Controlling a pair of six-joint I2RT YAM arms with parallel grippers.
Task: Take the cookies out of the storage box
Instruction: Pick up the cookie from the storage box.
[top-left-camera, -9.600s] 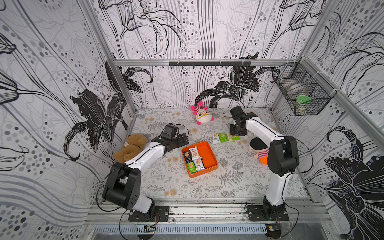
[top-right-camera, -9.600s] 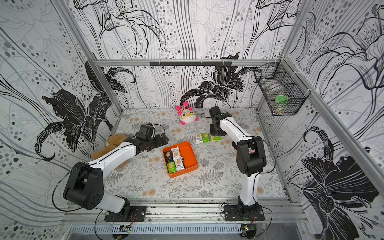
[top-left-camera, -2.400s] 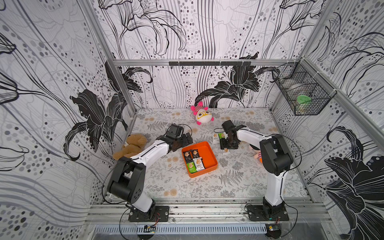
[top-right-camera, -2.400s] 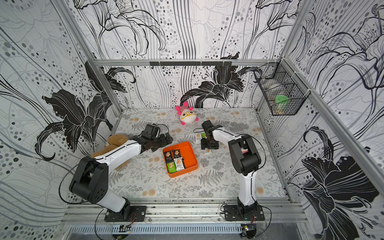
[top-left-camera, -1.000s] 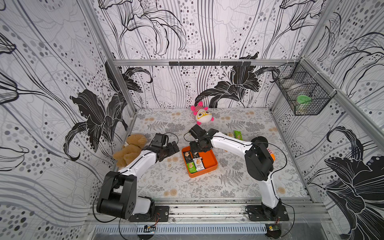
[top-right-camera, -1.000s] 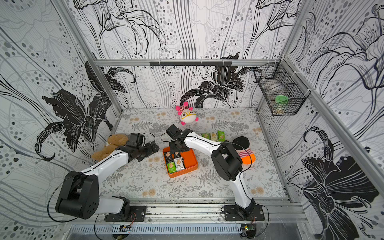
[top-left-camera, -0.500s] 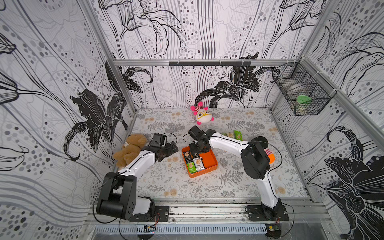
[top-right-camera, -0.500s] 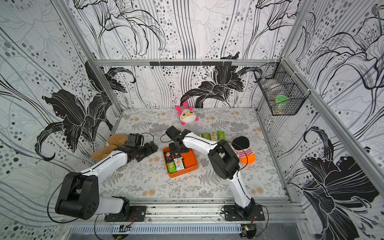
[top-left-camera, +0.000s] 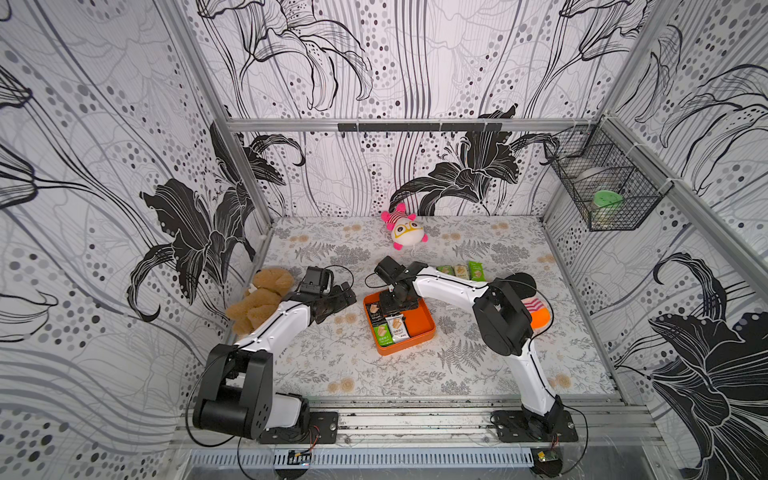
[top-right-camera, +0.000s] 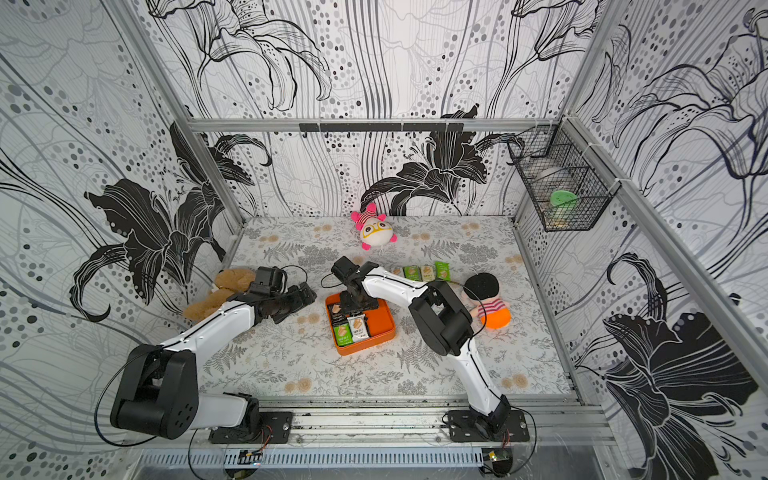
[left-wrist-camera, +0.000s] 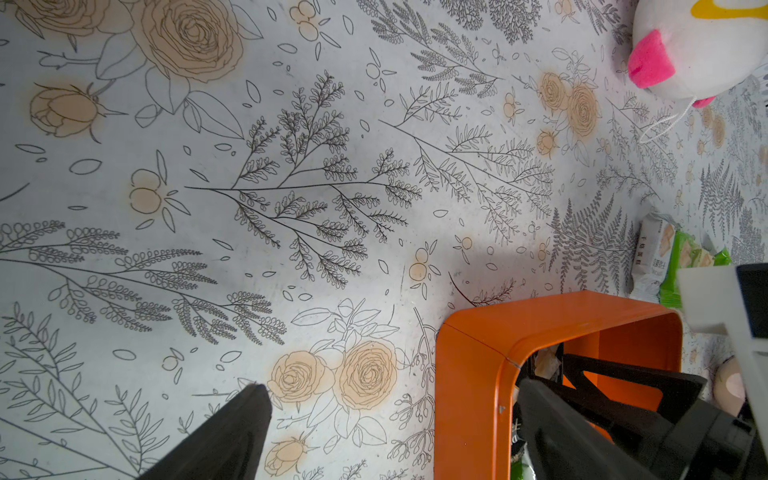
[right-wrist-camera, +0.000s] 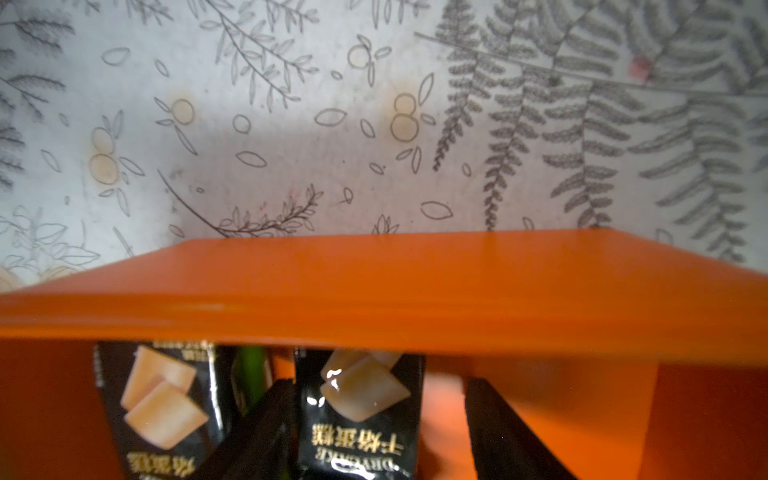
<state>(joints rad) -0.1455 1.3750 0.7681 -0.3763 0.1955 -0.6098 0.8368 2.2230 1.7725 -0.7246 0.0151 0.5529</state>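
The orange storage box (top-left-camera: 420, 321) (top-right-camera: 381, 318) lies mid-table. It holds several cookies: black packets (top-left-camera: 375, 311), a white one (top-left-camera: 397, 326) and a green one (top-left-camera: 383, 335). Four more cookies (top-left-camera: 460, 271) (top-right-camera: 427, 272) lie in a row on the mat behind the box. My right gripper (top-left-camera: 398, 305) (right-wrist-camera: 378, 384) is down in the box's far end. It is open, its fingers (right-wrist-camera: 266, 428) on either side of a black packet (right-wrist-camera: 361, 419). My left gripper (top-left-camera: 347, 294) (left-wrist-camera: 392, 395) is open and empty, just left of the box's far left corner (left-wrist-camera: 469, 365).
A pink and white plush (top-left-camera: 405, 230) sits at the back. Behind my left arm lies a brown teddy (top-left-camera: 259, 299). A doll with a black hat (top-left-camera: 536, 311) lies right of the right arm. A wire basket (top-left-camera: 602, 195) hangs on the right wall.
My right gripper has come from the row of packets on the mat into the box's far end, and its jaws have opened wider. The left arm has drawn back to the left.
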